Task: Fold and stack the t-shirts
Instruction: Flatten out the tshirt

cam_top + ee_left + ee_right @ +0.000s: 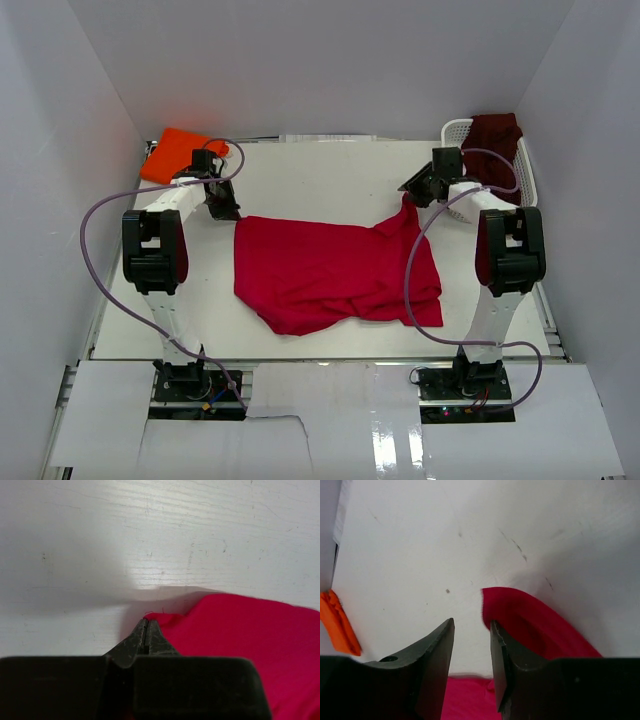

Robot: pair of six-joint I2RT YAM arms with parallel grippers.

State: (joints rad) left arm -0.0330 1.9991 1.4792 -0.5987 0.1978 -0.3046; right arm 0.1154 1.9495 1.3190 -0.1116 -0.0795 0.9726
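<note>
My left end effector (145, 622) is pinched together on a corner of the red t-shirt (240, 640). My right end effector (471, 622) stands apart, the cloth touching one finger.

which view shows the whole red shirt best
The top external view: the red shirt shows whole there, all edges in frame. The left wrist view shows only a corner, the right wrist view one raised fold.
</note>
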